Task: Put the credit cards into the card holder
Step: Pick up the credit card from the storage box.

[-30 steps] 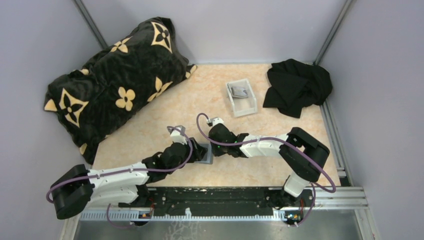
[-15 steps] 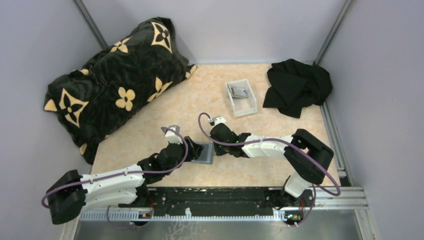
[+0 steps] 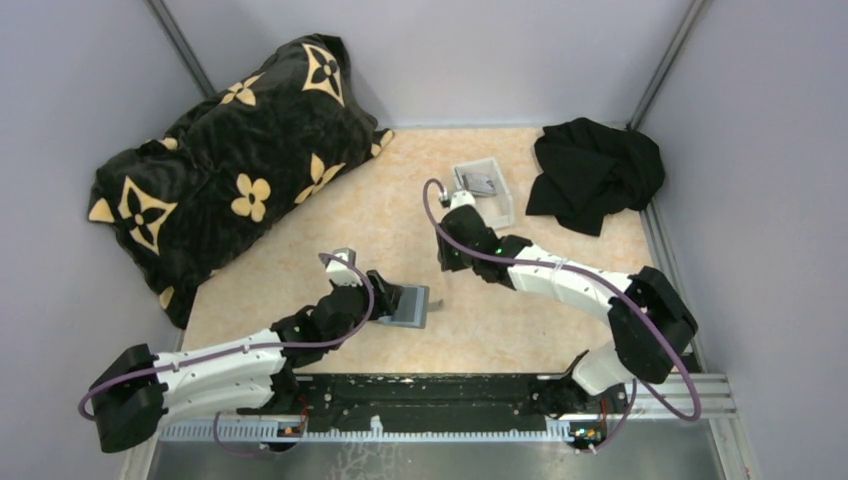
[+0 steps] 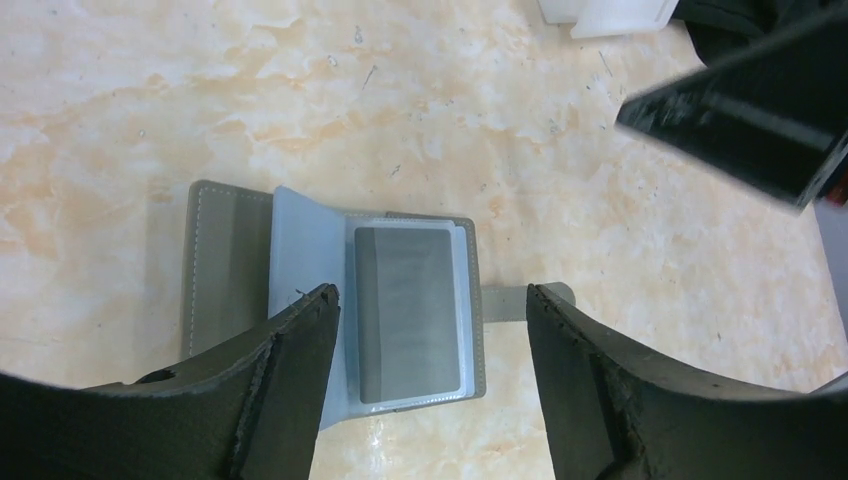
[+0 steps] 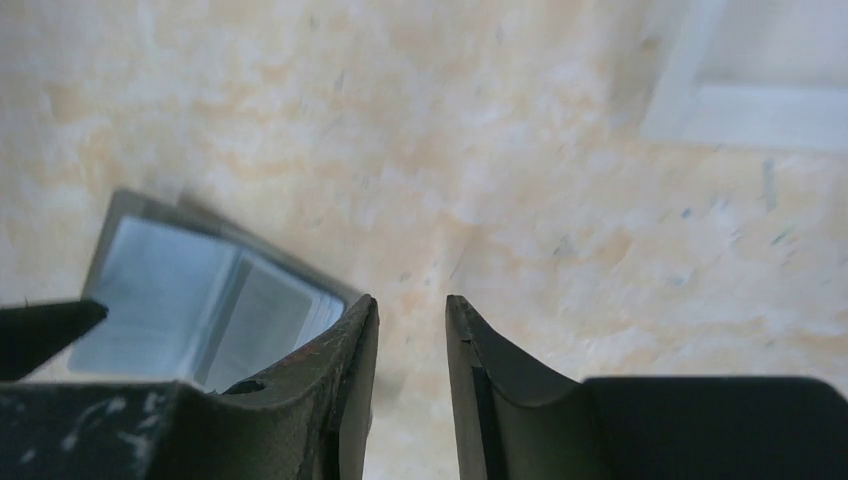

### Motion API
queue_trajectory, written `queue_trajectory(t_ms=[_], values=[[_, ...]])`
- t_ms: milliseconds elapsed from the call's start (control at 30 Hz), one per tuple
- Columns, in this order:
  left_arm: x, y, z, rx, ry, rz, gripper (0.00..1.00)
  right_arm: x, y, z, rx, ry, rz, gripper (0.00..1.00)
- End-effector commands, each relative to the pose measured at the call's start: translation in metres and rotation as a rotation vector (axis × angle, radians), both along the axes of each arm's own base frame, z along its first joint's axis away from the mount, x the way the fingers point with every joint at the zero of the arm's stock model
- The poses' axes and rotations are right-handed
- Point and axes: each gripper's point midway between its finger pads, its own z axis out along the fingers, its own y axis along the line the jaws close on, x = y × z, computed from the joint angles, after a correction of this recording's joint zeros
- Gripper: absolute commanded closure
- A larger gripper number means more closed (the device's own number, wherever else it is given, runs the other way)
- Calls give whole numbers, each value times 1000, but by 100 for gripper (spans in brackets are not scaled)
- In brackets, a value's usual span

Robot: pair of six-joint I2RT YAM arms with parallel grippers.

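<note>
Now the small grey fold-open card holder [image 3: 410,306] lies open on the pale orange stone-look table [image 3: 330,220], near the middle, w/ a flat grey card [image 4: 408,310] in its clear pocket. Left gripper [image 4: 430,300] hangs over it, fingers wide apart, holding nothing. Right gripper [image 5: 412,310] is just far-right of it, fingers a bit apart, empty.

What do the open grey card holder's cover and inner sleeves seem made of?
The grey bifold card holder has a cover that looks like soft matte faux leather or fabric: pale stitching runs along its edge. Its inner sleeves look like clear glossy plastic: a grey card shows through one.
</note>
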Motion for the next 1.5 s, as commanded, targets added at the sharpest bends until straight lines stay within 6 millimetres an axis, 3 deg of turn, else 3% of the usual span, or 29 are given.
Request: queue_trajectory(t_ms=[0,300,400,433,533,700,1133,1467], values=[[11,-5,23,27,-60,0,24,46,-8,66,57,-137,-39,66],[20,-18,35,60,-90,-28,21,134,-42,102,62,-202,-145,52],[21,-20,36,69,-95,-32,21,159,-47,105,70,-205,-159,52],[22,-19,36,73,-98,-32,21,169,-48,94,57,-186,-164,52],[23,-20,38,72,-107,-33,20,195,-54,93,52,-192,-190,52],[27,-19,42,80,-126,-30,20,222,-64,87,53,-182,-214,52],[36,-15,43,90,-139,-11,20,247,-75,41,15,-108,-230,52],[39,-14,40,87,-134,-13,20,256,-75,22,10,-76,-225,52]])
